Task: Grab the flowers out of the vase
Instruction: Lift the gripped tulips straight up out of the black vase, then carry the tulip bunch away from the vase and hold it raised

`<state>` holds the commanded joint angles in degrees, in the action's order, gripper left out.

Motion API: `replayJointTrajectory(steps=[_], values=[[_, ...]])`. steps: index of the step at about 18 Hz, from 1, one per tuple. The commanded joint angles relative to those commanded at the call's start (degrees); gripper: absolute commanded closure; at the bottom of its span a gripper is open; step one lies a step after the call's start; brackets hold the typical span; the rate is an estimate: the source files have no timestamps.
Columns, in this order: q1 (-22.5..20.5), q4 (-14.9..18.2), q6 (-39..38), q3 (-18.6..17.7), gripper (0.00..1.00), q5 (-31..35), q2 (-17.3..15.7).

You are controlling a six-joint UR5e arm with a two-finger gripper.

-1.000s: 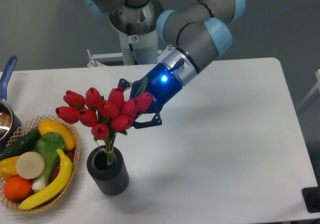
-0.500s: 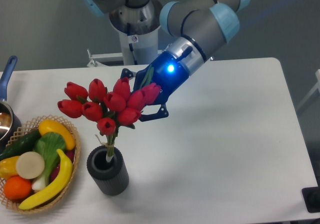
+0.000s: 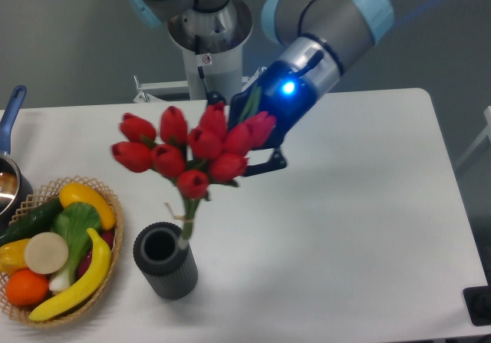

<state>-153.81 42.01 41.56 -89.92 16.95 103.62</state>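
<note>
We see a smooth white table [image 3: 353,228] with rounded corners, set before a plain grey wall [image 3: 69,28]. A grey robot arm with pale blue joint caps [image 3: 337,13] reaches down from the upper right. Its dark two-finger gripper with a glowing blue light [image 3: 249,132] is clamped on the bunch of glossy red tulip buds with thin green stems [image 3: 192,147]. The flowers hang tilted above the table, their stem ends just at the rim of the short dark grey ribbed cylinder vase [image 3: 165,262], whose round mouth shows dark and open. Left of the vase sits a woven wicker basket [image 3: 115,239] piled with smooth plastic-looking fruit and vegetables [image 3: 61,251]. A pot with a blue handle [image 3: 9,128] peeks in at the left edge.
</note>
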Motion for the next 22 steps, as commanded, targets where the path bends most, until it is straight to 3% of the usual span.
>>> replayJointTrajectory(steps=[3,7,12,17,20,22], values=[[-1.8,0.0,4.2,1.8,1.00,9.8,-0.3],[-3.3,0.2,5.8,3.3,1.00,14.8,0.1],[-4.2,0.3,18.5,3.3,1.00,30.9,1.7],[-9.2,0.6,22.2,1.4,1.00,35.4,2.4],[-10.4,2.3,22.4,-2.4,1.00,35.9,0.5],[-11.5,3.3,23.0,-4.4,1.00,42.6,-0.6]])
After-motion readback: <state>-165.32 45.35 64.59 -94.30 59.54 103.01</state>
